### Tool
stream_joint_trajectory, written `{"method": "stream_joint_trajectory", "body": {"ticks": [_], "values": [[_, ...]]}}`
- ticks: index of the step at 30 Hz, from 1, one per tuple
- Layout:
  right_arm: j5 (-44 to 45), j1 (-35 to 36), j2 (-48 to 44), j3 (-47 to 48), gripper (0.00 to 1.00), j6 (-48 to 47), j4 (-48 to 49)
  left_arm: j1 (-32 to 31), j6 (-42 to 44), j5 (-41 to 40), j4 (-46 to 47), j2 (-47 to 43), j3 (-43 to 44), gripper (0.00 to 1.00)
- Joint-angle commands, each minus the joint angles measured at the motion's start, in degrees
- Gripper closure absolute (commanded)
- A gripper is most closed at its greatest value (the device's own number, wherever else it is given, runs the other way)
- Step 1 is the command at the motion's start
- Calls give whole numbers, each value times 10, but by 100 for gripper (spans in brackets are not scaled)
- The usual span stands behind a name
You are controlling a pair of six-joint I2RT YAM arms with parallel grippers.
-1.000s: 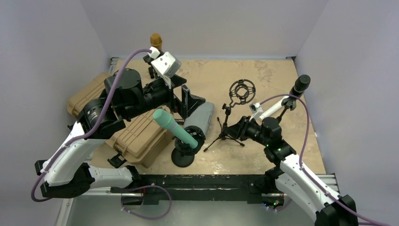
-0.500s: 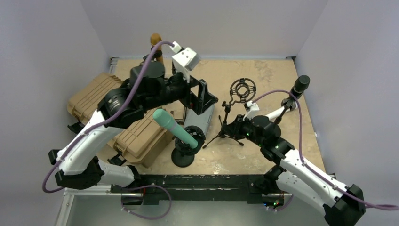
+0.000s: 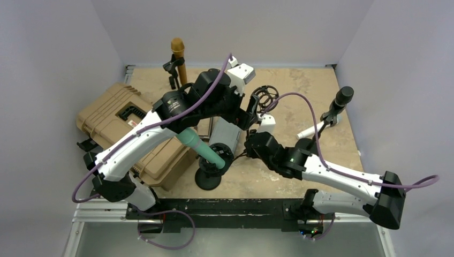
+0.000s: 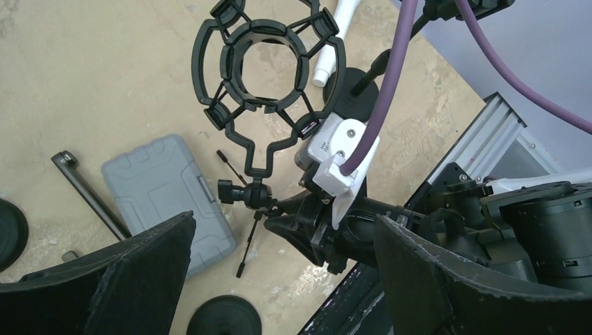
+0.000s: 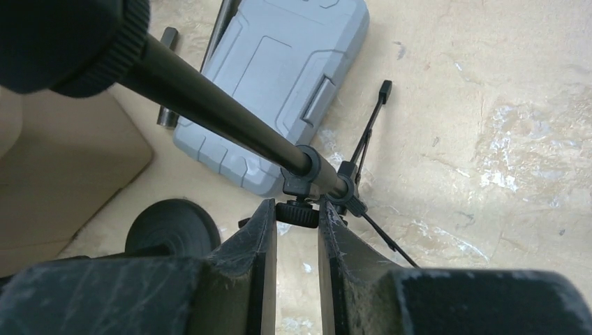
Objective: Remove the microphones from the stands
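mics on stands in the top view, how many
3: a gold mic at the back left, a teal mic near front centre, a black mic at the right. Others may be hidden.

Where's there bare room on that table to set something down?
The far right corner is bare, between the ring mount and black mic. A small strip lies by the front edge, right of the teal mic's base. Left and centre are crowded: tan cases, grey case, tripod.

Tan table [image 3: 300, 85]: grey case [image 3: 225, 136], tan cases [image 3: 107, 112], tripod [image 5: 209, 105]
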Motion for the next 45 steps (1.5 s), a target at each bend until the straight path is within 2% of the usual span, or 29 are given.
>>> {"method": "stream_joint_trajectory", "body": {"ticks": [1,7,9,14,19,25,29,36,45], "values": [[-34,2,-38,-52,87,-4,-23,-3,-7,4,24,-21,7,5],[-115,2,-119,-101,53,20,30,-3,6,25,25,-40,9,5],[-126,2,-133,-93,46,55,12,-3,9,45,25,-46,14,4],[-115,0,-179,-81,38,166,-37,-3,33,81,8,-68,31,4],[-113,-11,-235,-123,40,218,34,-3,68,38,23,-137,-4,3],[-98,-31,-233,-134,48,233,61,-3,97,-22,142,-277,-144,0],[-99,-46,-203,-123,50,206,67,-3,106,-57,210,-344,-223,0],[-92,-58,-165,-124,55,187,85,-3,117,-84,237,-386,-259,0],[-79,-59,-118,-109,64,143,100,-3,118,-80,235,-387,-259,0]]}}
